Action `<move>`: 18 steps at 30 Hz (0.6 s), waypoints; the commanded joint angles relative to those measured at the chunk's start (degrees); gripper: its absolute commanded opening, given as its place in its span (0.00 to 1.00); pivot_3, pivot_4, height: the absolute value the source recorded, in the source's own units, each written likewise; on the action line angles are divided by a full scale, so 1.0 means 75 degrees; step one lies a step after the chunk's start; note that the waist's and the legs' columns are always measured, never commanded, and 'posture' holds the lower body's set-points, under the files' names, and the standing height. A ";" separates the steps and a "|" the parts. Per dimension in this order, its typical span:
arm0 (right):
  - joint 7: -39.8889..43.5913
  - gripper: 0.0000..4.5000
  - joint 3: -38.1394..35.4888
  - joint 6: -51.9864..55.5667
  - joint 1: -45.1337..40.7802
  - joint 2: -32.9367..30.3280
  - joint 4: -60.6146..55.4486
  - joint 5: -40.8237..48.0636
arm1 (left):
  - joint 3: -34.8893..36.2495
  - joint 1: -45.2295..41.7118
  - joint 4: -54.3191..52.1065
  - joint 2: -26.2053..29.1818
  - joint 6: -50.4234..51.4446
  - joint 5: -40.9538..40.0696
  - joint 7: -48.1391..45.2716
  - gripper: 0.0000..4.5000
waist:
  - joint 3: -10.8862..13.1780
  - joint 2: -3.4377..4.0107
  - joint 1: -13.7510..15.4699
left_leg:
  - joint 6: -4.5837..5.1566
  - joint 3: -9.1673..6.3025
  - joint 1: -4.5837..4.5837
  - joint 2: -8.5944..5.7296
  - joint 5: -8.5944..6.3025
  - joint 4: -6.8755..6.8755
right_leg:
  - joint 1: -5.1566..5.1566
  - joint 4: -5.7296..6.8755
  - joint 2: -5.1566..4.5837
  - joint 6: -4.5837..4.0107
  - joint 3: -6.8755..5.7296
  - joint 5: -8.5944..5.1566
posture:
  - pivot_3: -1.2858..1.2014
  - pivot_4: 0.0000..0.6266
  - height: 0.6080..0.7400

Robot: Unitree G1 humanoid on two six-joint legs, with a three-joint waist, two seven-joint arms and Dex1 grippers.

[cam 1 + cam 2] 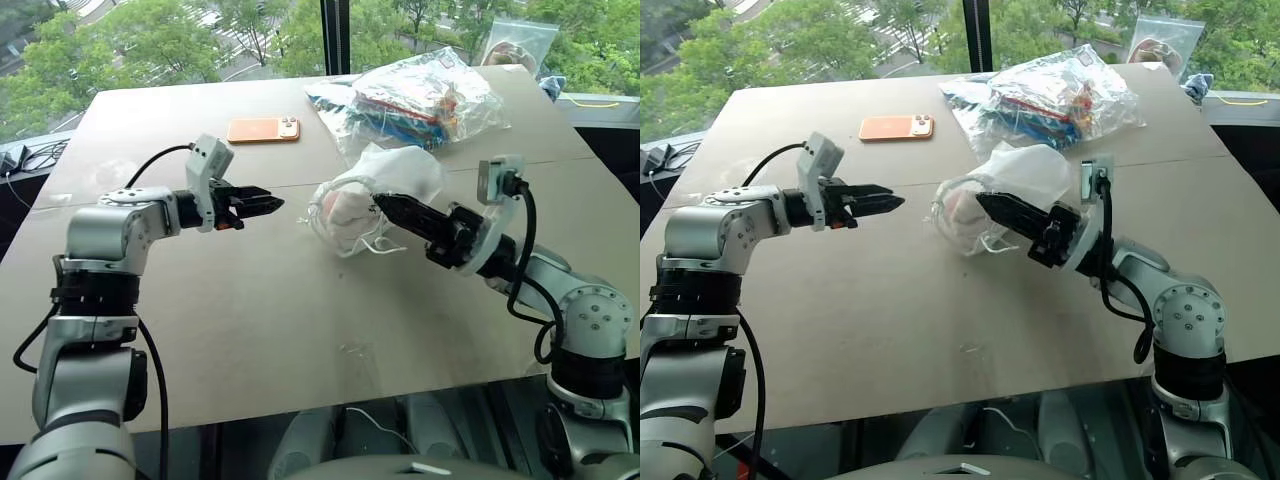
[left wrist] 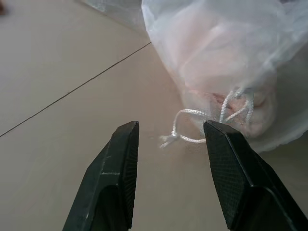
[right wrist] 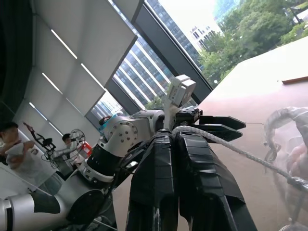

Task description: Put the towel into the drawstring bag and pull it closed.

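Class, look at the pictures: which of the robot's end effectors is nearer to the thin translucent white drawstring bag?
Right. The right end effector is at the thin translucent white drawstring bag, shut on its white cord. The left end effector hangs open beside the bag, apart from it.

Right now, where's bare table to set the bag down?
Bare board lies in front of the drawstring bag, between the left hand and right hand, toward the near edge. Behind is crowded: plastic bag and phone.
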 commanded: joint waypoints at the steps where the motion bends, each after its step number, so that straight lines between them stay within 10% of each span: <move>1: 0.0066 0.00 -0.0184 -0.0281 -0.0094 -0.0131 -0.0136 0.0174 | -0.0023 0.0524 -0.0606 0.0171 -0.0769 0.0364 -0.0106 0.48 | 0.0000 0.0000 0.0006 | 0.0000 0.0005 0.0002 0.0000 0.0000 -0.0001 | -0.0001 0.0000 0.0000 0.0000 0.0005 0.0000 | 0.52 0.24 1.00; 18: -0.0070 0.00 -0.0032 -0.0637 -0.0124 -0.0192 -0.0213 0.0015 | -0.0498 0.2253 -0.1271 -0.1915 -0.4481 0.2433 0.2116 0.48 | -0.0001 -0.0001 0.0047 | -0.0001 0.0009 0.0001 -0.0001 0.0000 0.0005 | 0.0000 0.0006 -0.0006 -0.0001 0.0005 0.0000 | 0.52 0.24 1.00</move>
